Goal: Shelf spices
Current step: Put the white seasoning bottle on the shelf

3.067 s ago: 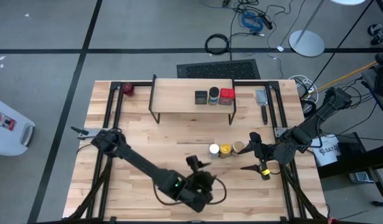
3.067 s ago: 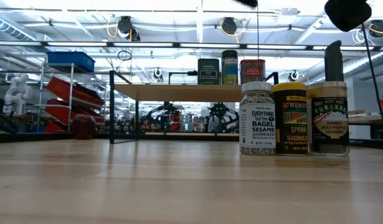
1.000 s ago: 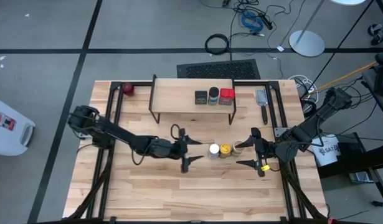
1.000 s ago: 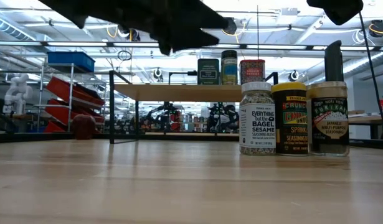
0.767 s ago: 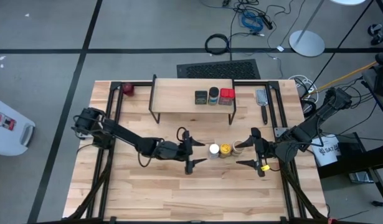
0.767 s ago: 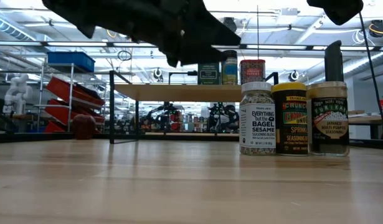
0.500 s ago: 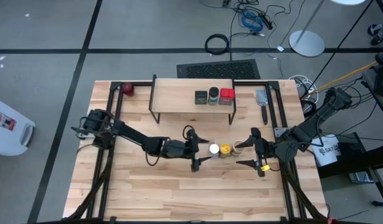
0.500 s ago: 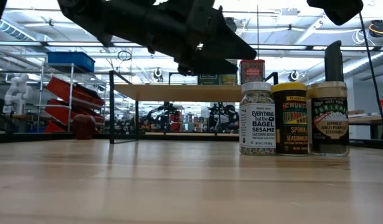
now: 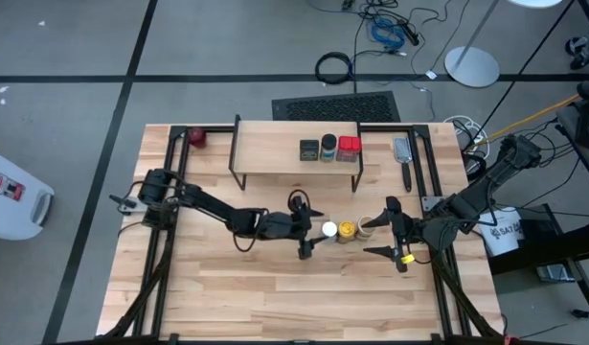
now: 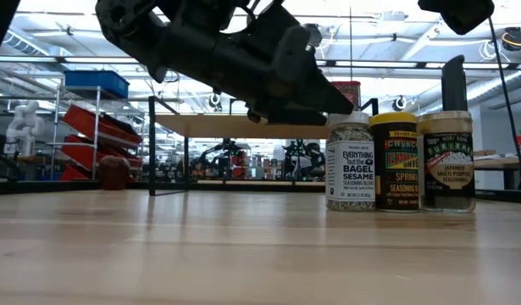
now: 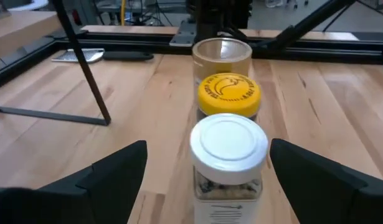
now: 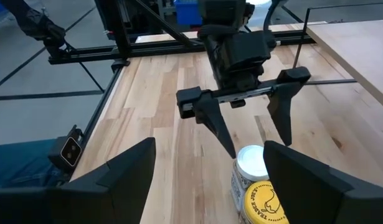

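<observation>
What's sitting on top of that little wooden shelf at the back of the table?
On the shelf stand three spice containers in a row near its right end: a dark tin, a dark jar and a red square tin. In the low view the left arm covers most of them.

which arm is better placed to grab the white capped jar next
Left. The left gripper is open and lined up with the white-capped jar between its fingers. The right gripper sits at the far end of the row, with the yellow-topped jar and tan-topped jar in between.
</observation>
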